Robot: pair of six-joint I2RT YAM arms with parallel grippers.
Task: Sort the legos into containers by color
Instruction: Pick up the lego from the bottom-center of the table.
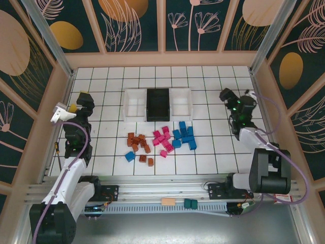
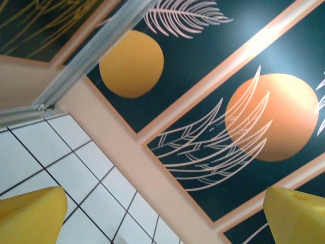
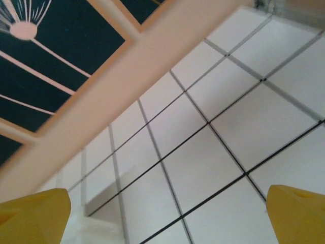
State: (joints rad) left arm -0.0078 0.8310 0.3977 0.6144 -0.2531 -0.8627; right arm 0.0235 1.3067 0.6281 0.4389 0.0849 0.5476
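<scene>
The legos lie in the middle of the table in three loose groups: brown-orange ones (image 1: pixel 138 142) on the left, magenta-pink ones (image 1: pixel 162 138) in the centre, blue ones (image 1: pixel 184 135) on the right. One blue brick (image 1: pixel 130 156) sits among the brown-orange. Behind them stand the containers: a white bin (image 1: pixel 134 104), a black bin (image 1: pixel 158 104) and a white bin (image 1: pixel 181 103); a corner of one bin (image 3: pixel 76 223) shows in the right wrist view. My left gripper (image 1: pixel 77 108) hangs raised at the far left, my right gripper (image 1: pixel 229 97) at the far right. Both are open and hold nothing, yellow fingertips (image 2: pixel 30 216) (image 3: pixel 297 213) wide apart.
The tiled table is walled by patterned panels (image 1: pixel 132 25) and aluminium posts (image 1: pixel 48 35). A tan block (image 1: pixel 168 202) and dark green blocks (image 1: pixel 190 204) lie on the front rail between the arm bases.
</scene>
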